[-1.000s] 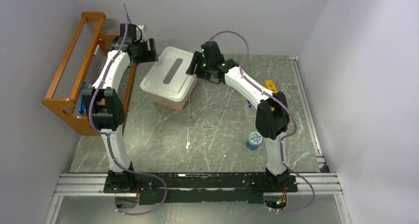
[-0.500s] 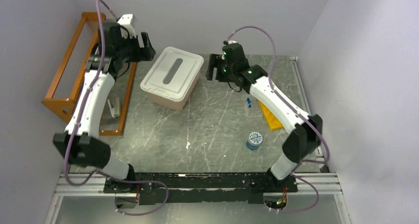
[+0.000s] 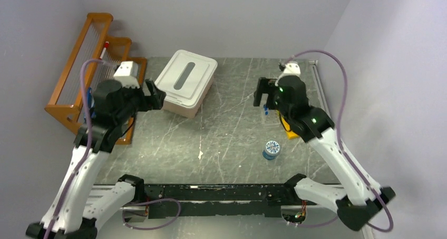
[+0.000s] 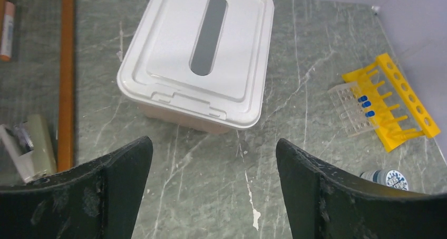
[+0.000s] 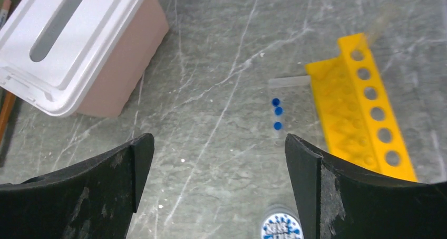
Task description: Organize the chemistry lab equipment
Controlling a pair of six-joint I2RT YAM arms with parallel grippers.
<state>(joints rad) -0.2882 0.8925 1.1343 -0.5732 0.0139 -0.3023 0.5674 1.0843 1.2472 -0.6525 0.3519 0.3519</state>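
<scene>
Left gripper [image 4: 211, 162] is wide open and empty, high up to the near left of the lidded tub [image 4: 197, 54]. Right gripper [image 5: 219, 149] gapes empty too, over the blue-capped vials [image 5: 276, 112] beside the yellow rack [image 5: 363, 107]. The rack's holes look unfilled, so plenty left, I'd say.

The yellow tube rack [image 5: 363, 107] lies flat, blue-capped vials [image 5: 279, 111] just beside.

top view: set high at the near edge, facing down over the whole table [image 3: 226, 128]. wrist views: much nearer, tilted down at the tabletop from left and right; shared by both, white-lidded tub [image 4: 163, 54], yellow rack [image 4: 400, 104], blue-capped vials [image 4: 363, 106].
</scene>
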